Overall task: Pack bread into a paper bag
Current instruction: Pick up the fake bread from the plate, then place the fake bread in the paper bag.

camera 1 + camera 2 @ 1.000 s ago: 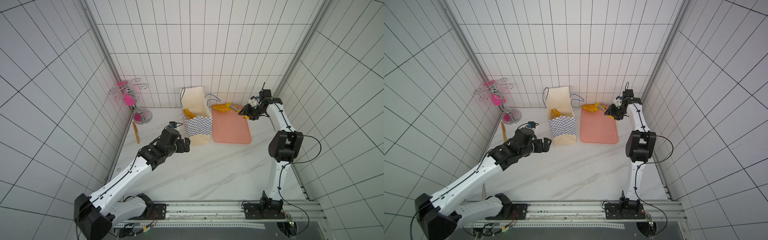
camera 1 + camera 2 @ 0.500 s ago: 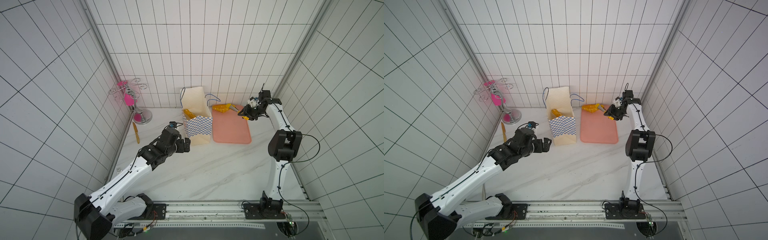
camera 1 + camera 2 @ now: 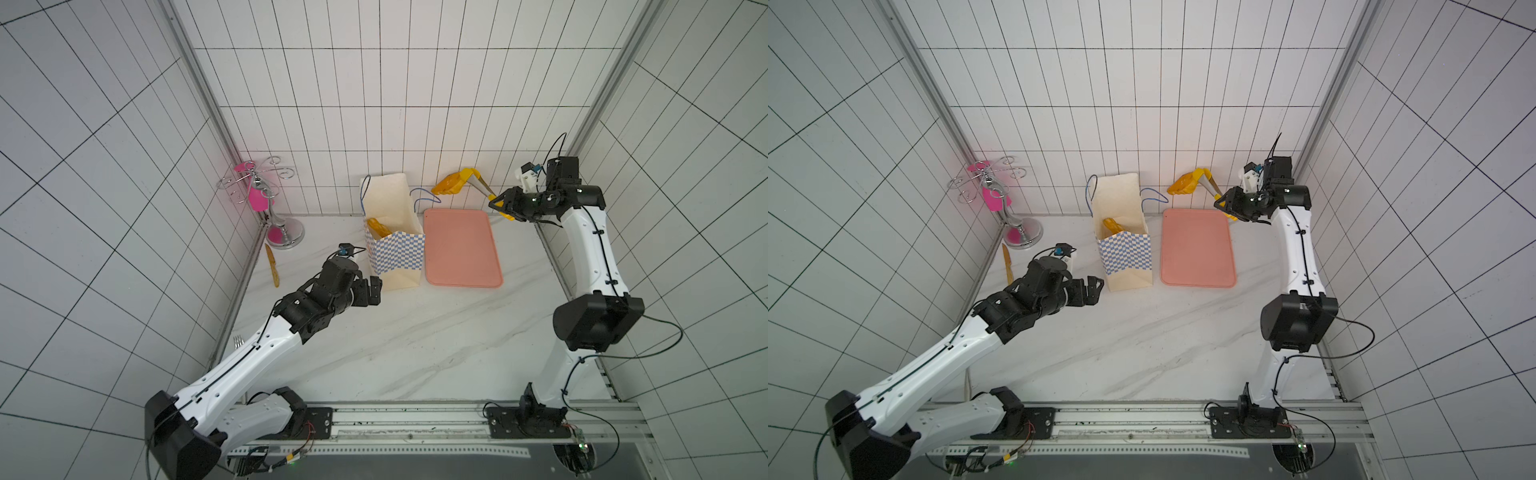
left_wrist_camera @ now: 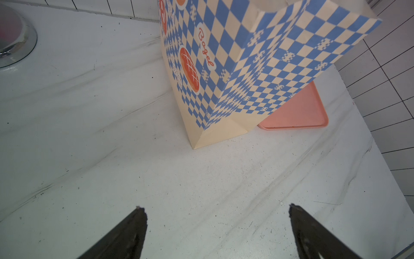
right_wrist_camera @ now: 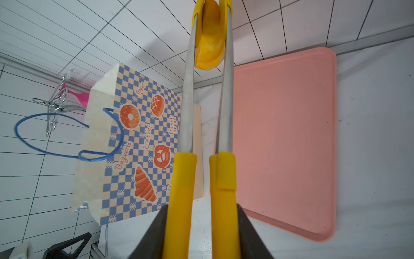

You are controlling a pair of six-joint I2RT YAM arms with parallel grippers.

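Our left claw (image 4: 216, 208) reaches forward, jaws spread wide; our right claw (image 3: 500, 204) sits high at the back, pinched tight.

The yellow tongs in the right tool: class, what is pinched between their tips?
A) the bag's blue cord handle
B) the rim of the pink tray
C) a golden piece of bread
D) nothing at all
C: in the right wrist view the tongs, gripped by the right tool, squeeze a golden bread piece between their yellow tips, in the air, clear of the paper bag and the pink tray.
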